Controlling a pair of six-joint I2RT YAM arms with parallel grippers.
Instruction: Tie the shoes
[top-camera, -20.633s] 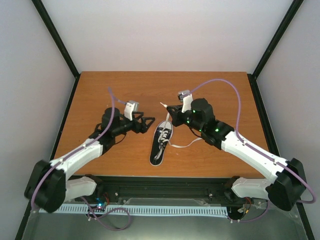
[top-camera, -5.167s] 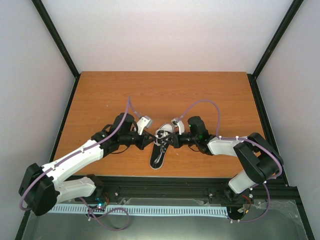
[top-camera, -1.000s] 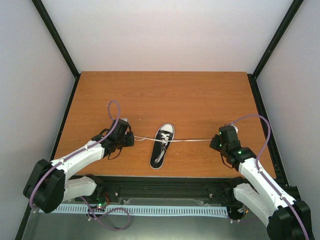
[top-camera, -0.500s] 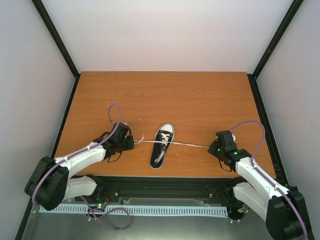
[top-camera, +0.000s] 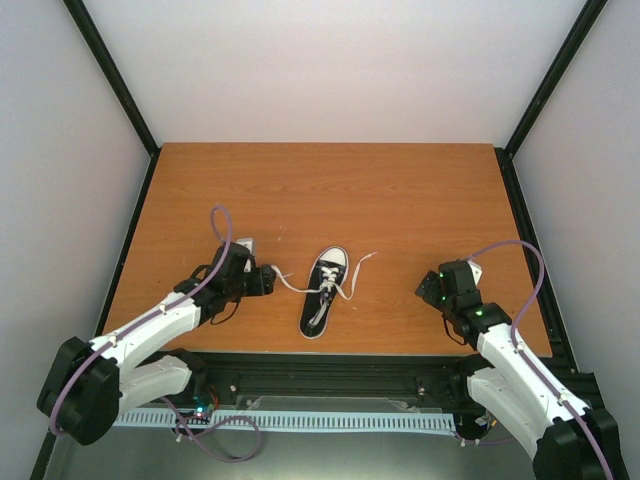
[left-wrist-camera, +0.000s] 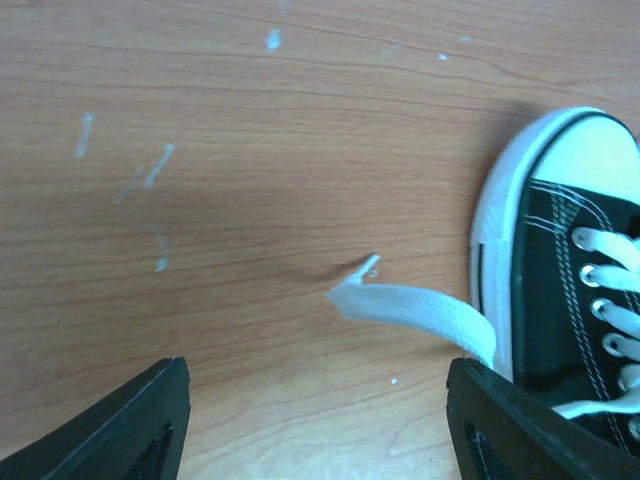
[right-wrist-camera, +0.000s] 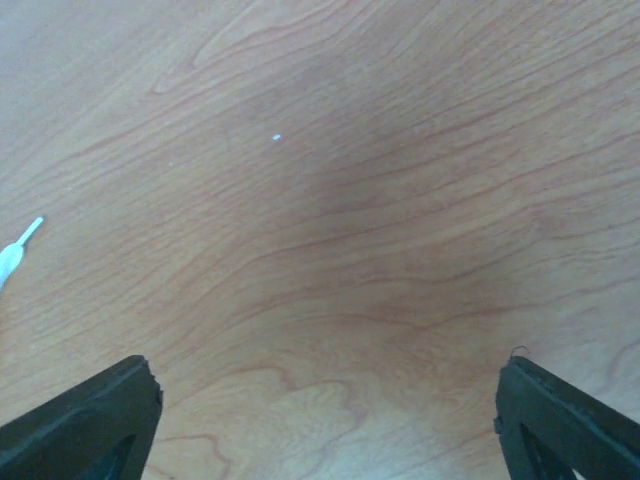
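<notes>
Sitting near the middle of the table (top-camera: 330, 190), the black sneaker (top-camera: 325, 290) points its white toe cap away from the arm bases. L gripper (top-camera: 263, 282) is just beside its left side, jaws apart, gripping nothing; one white lace end (left-wrist-camera: 415, 305) lies slack on the wood btwn its fingers (left-wrist-camera: 120, 425). R gripper (top-camera: 424, 288) sits well apart to the right, also spread wide & empty. A second lace end (top-camera: 364, 259) trails up-right of the toe. Laces look crossed mid-shoe, maybe a knot; too small to tell.

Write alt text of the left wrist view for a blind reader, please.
A black sneaker with a white toe lies at right on a wooden table, a loose white lace end beside it. The open end effector frames the bottom corners.
</notes>
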